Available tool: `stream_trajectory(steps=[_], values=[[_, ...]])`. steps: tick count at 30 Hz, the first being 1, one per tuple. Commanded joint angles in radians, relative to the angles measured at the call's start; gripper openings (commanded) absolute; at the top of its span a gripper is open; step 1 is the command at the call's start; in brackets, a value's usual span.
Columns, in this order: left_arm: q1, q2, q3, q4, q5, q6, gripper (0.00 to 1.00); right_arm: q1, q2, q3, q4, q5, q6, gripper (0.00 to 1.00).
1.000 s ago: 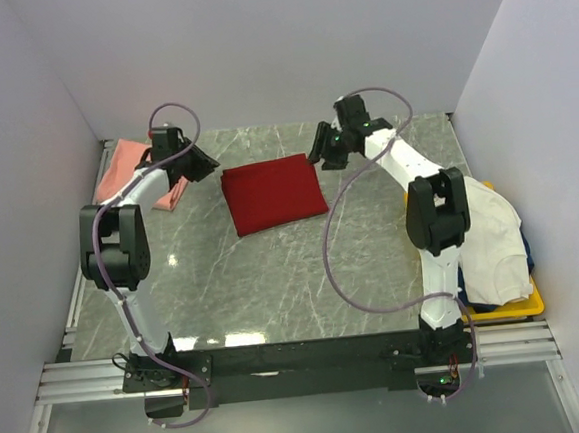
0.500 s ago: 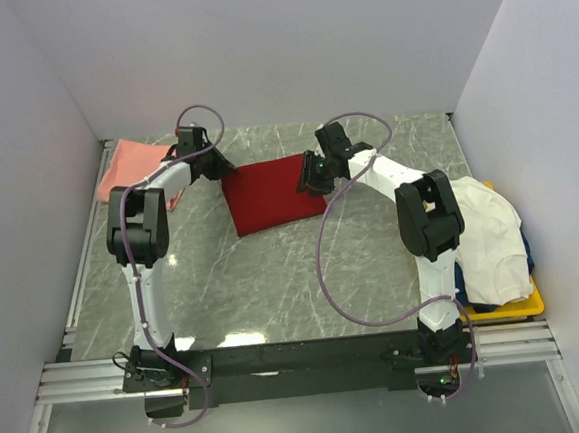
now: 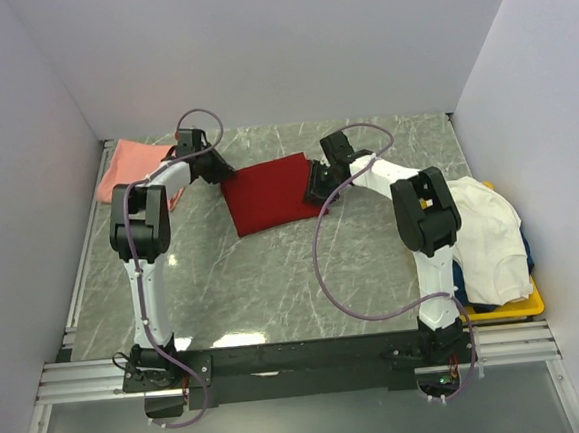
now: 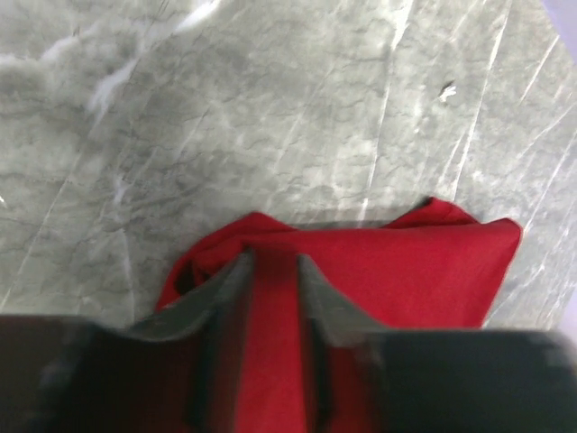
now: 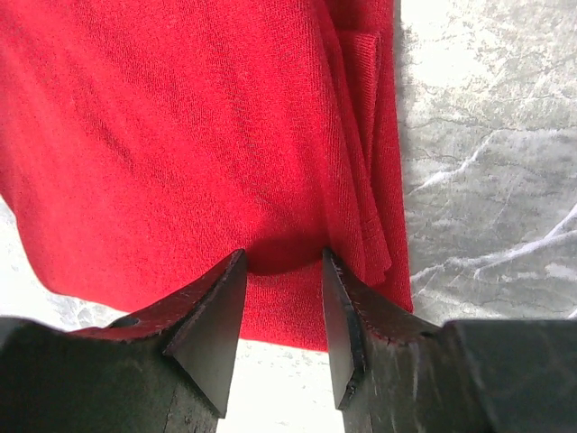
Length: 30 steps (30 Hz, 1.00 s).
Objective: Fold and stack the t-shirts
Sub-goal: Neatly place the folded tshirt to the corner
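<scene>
The deep red t-shirt (image 3: 268, 193) lies folded flat at the middle back of the table. My left gripper (image 3: 218, 172) is at its left far corner. In the left wrist view its fingers (image 4: 236, 275) stand close together with a gap between them over the red cloth (image 4: 406, 271), and the corner puckers up. My right gripper (image 3: 315, 188) is at the shirt's right edge. In the right wrist view its jaws stand apart over the red cloth (image 5: 180, 135), fingertips (image 5: 233, 271) on it. The salmon pink t-shirt (image 3: 130, 164) lies at the back left. The cream white t-shirt (image 3: 487, 236) is heaped at the right.
A yellow tray (image 3: 525, 306) sits under the cream shirt at the right edge, with a dark blue cloth (image 3: 462, 288) beside it. White walls close in the back and both sides. The grey marble table (image 3: 274, 278) shows in front of the red shirt.
The left gripper has come in from the left and the right one from the back right, and both have dropped onto the red shirt's left and right edges. The shirt has stayed in place.
</scene>
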Motion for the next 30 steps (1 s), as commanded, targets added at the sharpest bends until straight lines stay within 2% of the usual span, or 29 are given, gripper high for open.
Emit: stream_trajectory(steps=[1,3,6,12,14,17,19,22,26,30], values=[[0.013,-0.081,0.073,-0.055,-0.014,0.05,0.35,-0.007,-0.028,-0.032,-0.023,0.034,-0.009,0.47],[0.012,-0.139,0.069,-0.072,-0.017,0.051,0.44,-0.006,-0.055,-0.029,-0.023,0.026,-0.008,0.47],[0.011,-0.223,0.034,-0.126,-0.058,0.039,0.49,-0.006,-0.103,-0.023,-0.025,0.008,0.0,0.47],[0.011,-0.406,-0.182,-0.149,-0.097,0.01,0.58,-0.007,-0.218,-0.049,-0.007,-0.007,0.02,0.51],[0.011,-0.46,-0.255,-0.163,-0.115,0.007,0.59,-0.006,-0.258,-0.063,-0.003,-0.01,0.031,0.51],[0.011,-0.521,-0.351,-0.164,-0.134,0.008,0.52,-0.006,-0.328,-0.117,0.03,-0.036,0.055,0.51],[0.014,-0.524,-0.385,-0.164,-0.153,0.02,0.51,0.001,-0.365,-0.166,0.056,-0.05,0.064,0.51],[0.014,-0.45,-0.358,-0.18,-0.157,0.037,0.47,0.011,-0.452,-0.216,0.075,-0.052,0.081,0.51],[0.005,-0.402,-0.359,-0.146,-0.108,0.036,0.43,0.03,-0.531,-0.299,0.092,-0.047,0.08,0.51],[-0.01,-0.402,-0.427,-0.057,-0.036,0.019,0.56,0.039,-0.578,-0.356,0.107,-0.041,0.075,0.51]])
